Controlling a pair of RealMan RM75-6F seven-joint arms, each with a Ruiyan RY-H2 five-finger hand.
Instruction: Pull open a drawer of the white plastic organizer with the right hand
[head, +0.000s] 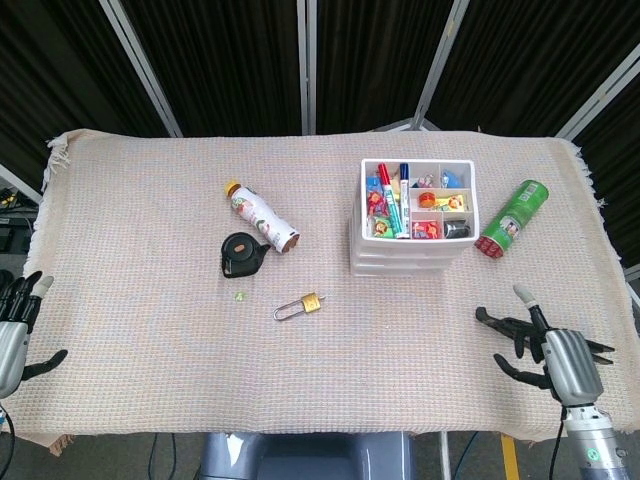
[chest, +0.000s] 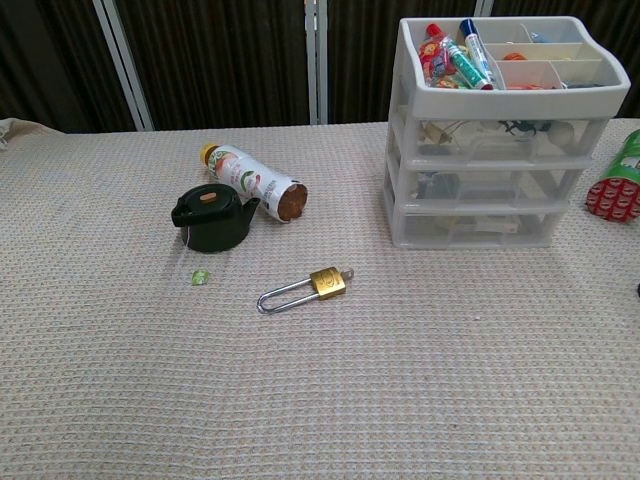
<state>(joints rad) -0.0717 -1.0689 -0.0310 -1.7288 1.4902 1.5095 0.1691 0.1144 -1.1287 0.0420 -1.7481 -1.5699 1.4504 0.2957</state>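
Right hand (head: 560, 352): seen at the near right table edge, fingers spread apart, nothing held.
Left hand (head: 12, 330): seen at the near left edge, fingers apart, nothing held.
Organizer (head: 413, 232): one, set well ahead of the right hand and to its left; three drawers (chest: 475, 182) are counted in the chest view, all pushed in; pens and small items are kept in the top tray.
Green can (head: 513, 219): one, laid on its side ahead of the right hand, just right of the organizer.
Padlock (head: 300, 306): one, laid well left of the right hand.
Bottle (head: 262, 216): one, on its side, far left and ahead.
Black teapot (head: 242, 254): one, round, placed just beside the bottle.
Green bead (head: 239, 295): one, near the teapot.
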